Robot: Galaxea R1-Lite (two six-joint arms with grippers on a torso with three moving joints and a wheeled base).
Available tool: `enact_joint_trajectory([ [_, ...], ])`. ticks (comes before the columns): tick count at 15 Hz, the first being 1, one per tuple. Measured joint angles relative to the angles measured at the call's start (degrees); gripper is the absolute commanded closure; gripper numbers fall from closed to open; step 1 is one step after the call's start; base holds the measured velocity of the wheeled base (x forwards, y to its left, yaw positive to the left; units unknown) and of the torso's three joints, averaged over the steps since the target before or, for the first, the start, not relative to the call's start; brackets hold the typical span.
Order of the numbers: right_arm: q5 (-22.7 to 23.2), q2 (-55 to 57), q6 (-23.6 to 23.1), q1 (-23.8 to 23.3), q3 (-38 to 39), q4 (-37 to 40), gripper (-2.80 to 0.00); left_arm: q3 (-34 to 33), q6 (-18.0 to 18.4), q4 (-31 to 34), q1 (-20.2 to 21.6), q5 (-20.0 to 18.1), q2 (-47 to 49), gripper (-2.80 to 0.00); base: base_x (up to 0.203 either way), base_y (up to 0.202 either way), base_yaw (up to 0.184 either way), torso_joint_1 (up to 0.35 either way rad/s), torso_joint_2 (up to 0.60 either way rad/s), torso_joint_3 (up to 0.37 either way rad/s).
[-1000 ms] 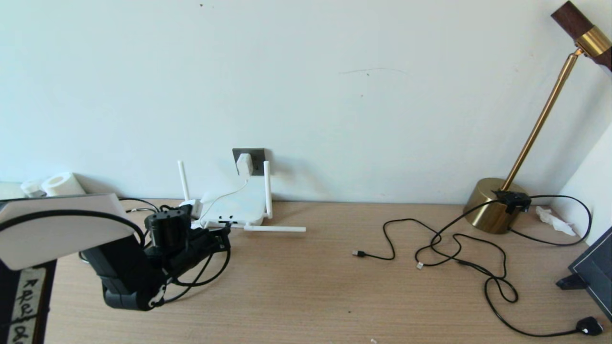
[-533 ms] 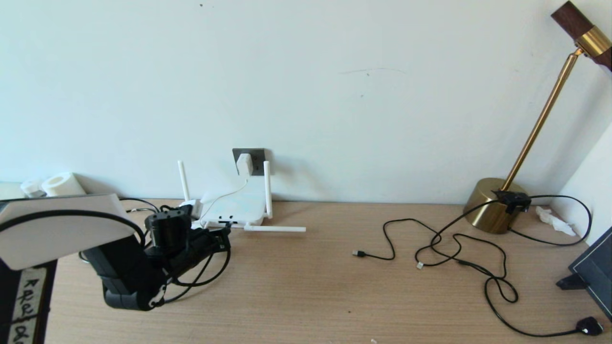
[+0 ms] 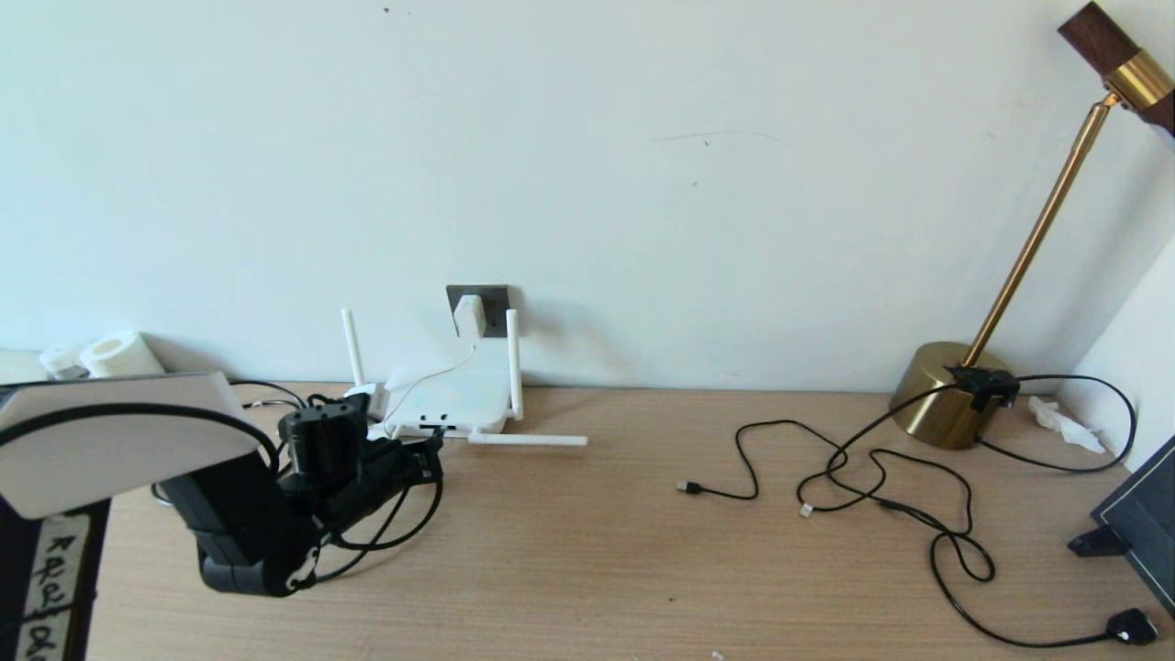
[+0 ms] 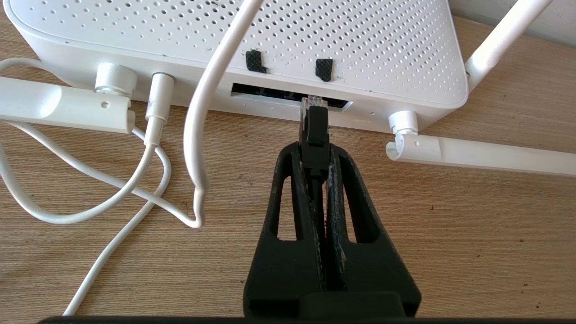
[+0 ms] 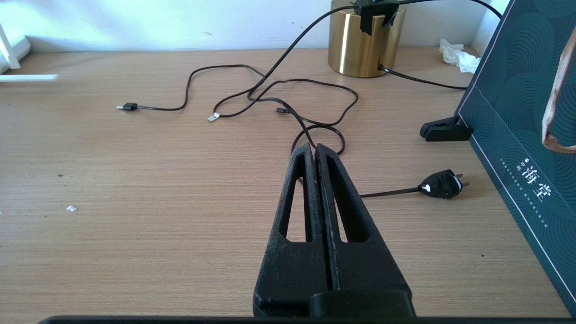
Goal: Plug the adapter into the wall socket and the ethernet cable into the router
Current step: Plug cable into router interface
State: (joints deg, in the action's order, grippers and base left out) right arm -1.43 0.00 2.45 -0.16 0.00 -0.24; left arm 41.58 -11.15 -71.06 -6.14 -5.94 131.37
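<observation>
Here the left gripper (image 4: 315, 150) has its fingers (image 4: 288, 180) pressed tight around the black boot of the ethernet cable (image 4: 316, 135). The boot stands out just past the fingertips, and the clear plug tip touches the mouth of the dark port slot on the near edge of the router (image 4: 315, 40); how far it sits inside cannot be told.

The router lies flat on the tabletop (image 3: 643, 551) against the wall. Three antennas show in the head view: two upright and one lying flat on the tabletop. One adapter (image 3: 468, 315) sits in the one wall socket (image 3: 496, 298), just above and behind the router, and its thin white cord (image 4: 198, 135) loops down over the router's top to the tabletop.

The left arm (image 3: 239, 523) reaches low and forward across the tabletop, its gripper about level and aimed at the router's ported edge. The right gripper (image 5: 316, 150) hovers over bare tabletop well to the right with its fingers closed together and holding nothing, near thin black cables (image 5: 288, 99), one black plug (image 5: 441, 183) and one brass lamp (image 3: 945, 395).
</observation>
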Motion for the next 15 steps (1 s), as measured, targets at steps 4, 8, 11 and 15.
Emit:
enact_joint_trajectory([
  [4,0.0,0.0,0.0,0.0,0.0,0.0,0.0,0.0,0.0,0.0,0.0,0.0,0.0,0.0,0.0,0.0,0.0,0.0,0.0,0.0],
  [8,0.0,0.0,0.0,0.0,0.0,0.0,0.0,0.2,0.0,0.0,0.0,0.0,0.0,0.0,0.0,0.0,0.0,0.0,0.0,0.0],
  [11,0.0,0.0,0.0,0.0,0.0,0.0,0.0,0.3,0.0,0.1,0.0,0.0,0.0,0.0,0.0,0.0,0.0,0.0,0.0,0.0],
  [15,0.0,0.0,0.0,0.0,0.0,0.0,0.0,0.6,0.0,0.2,0.0,0.0,0.0,0.0,0.0,0.0,0.0,0.0,0.0,0.0],
])
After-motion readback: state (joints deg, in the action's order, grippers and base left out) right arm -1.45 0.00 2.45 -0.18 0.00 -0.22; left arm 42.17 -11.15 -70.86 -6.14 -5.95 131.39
